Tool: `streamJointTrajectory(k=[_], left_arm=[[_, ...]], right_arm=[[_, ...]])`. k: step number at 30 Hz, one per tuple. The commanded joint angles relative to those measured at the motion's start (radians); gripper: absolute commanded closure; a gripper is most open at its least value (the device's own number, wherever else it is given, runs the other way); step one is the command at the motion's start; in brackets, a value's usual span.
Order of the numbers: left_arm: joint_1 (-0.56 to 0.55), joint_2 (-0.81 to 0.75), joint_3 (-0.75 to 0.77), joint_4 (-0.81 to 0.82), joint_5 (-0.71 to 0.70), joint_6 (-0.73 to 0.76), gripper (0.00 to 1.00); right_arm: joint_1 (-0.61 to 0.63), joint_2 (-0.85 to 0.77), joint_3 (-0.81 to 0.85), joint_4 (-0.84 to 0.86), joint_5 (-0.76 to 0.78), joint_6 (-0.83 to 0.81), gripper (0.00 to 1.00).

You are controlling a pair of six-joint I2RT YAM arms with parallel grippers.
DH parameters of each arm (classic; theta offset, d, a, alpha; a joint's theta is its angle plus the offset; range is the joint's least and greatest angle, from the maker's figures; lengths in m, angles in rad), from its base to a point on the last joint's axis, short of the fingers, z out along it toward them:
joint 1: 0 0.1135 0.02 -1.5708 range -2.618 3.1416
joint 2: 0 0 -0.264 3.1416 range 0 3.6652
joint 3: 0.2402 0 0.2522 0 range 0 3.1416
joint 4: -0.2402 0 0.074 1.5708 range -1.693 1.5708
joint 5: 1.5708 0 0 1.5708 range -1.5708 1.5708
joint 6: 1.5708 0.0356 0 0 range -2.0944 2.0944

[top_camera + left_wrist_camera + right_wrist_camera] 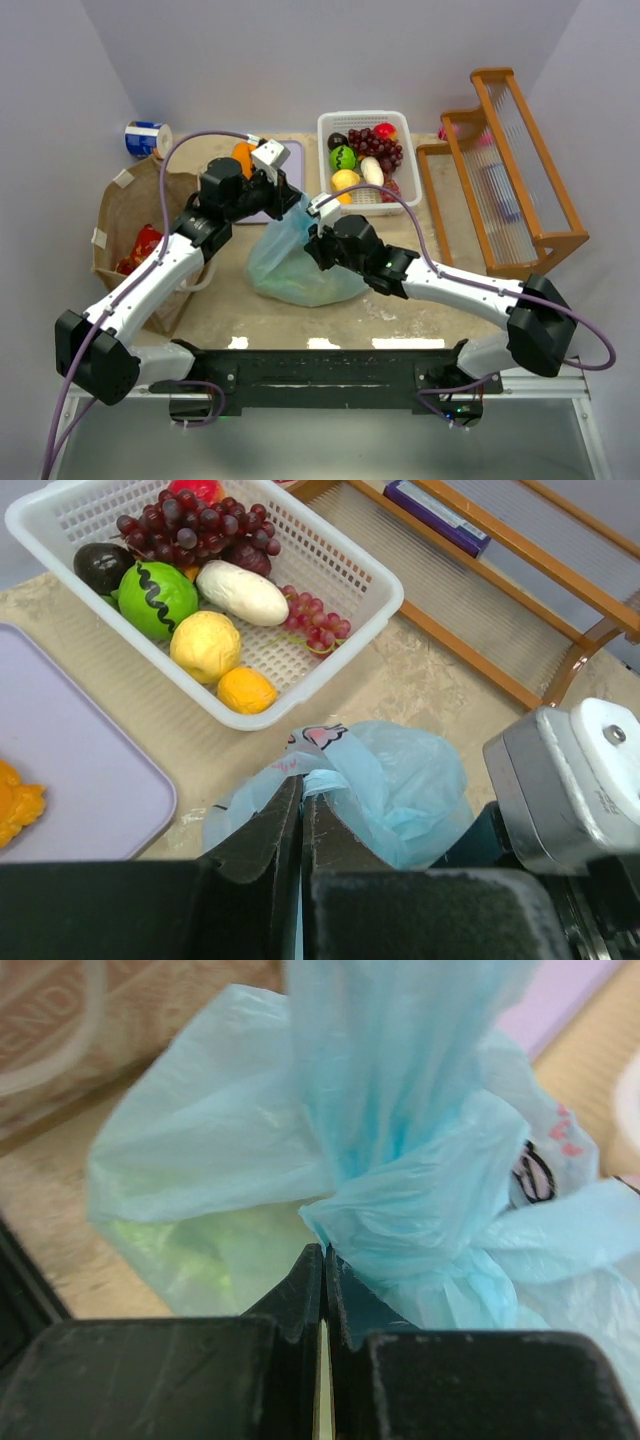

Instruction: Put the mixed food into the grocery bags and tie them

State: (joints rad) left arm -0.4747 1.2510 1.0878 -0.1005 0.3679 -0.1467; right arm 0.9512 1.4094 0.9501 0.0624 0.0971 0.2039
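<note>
white arm shells (pixel 150 280), black joints (pixel 95 355), a black base rail (pixel 330 370), thin purple cables (pixel 205 135)

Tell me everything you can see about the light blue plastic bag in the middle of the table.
The thin, translucent light-blue plastic bag carries pink-and-black cartoon prints and sits slumped on the beige table. Its top is gathered into a crumpled, twisted neck that rises above the body. The left gripper and right gripper are both shut on that bunched film. Something greenish shows faintly through its lower wall.

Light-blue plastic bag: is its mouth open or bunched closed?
Bunched closed: the light-blue plastic bag narrows to a twisted neck, pinched by left gripper and right gripper.
</note>
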Motion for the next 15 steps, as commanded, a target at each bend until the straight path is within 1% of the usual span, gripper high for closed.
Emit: streamJointTrajectory(k=[1, 3, 4, 6, 7, 8, 10, 12, 15], left_arm=[[-0.004, -0.009, 0.001, 0.007, -0.035, -0.004, 0.89], [-0.002, -0.009, 0.001, -0.016, -0.014, 0.007, 0.8], [-0.001, -0.009, 0.001, -0.028, -0.003, 0.021, 0.63], [0.001, -0.005, 0.0, -0.054, 0.055, 0.036, 0.46], [0.002, -0.004, 0.0, -0.062, 0.075, 0.045, 0.33], [0.005, 0.001, 0.001, -0.076, 0.122, 0.052, 0.28], [0.005, 0.005, 0.004, -0.093, 0.152, 0.065, 0.22], [0.005, 0.022, 0.004, -0.113, 0.175, 0.075, 0.19], [0.008, 0.044, 0.009, -0.123, 0.236, 0.082, 0.18]], right_arm=[[0.006, 0.013, -0.034, 0.051, 0.159, -0.012, 1.0], [0.006, 0.016, -0.046, 0.089, 0.153, -0.032, 1.0], [0.006, 0.014, -0.05, 0.1, 0.132, -0.038, 1.0], [0.006, 0.005, -0.068, 0.137, 0.115, -0.055, 1.0], [0.006, 0.0, -0.076, 0.149, 0.11, -0.058, 1.0], [0.006, -0.009, -0.088, 0.158, 0.104, -0.064, 1.0], [0.006, -0.016, -0.093, 0.171, 0.101, -0.067, 1.0], [0.006, -0.029, -0.097, 0.175, 0.093, -0.069, 1.0], [0.006, -0.044, -0.111, 0.192, 0.087, -0.07, 1.0]])
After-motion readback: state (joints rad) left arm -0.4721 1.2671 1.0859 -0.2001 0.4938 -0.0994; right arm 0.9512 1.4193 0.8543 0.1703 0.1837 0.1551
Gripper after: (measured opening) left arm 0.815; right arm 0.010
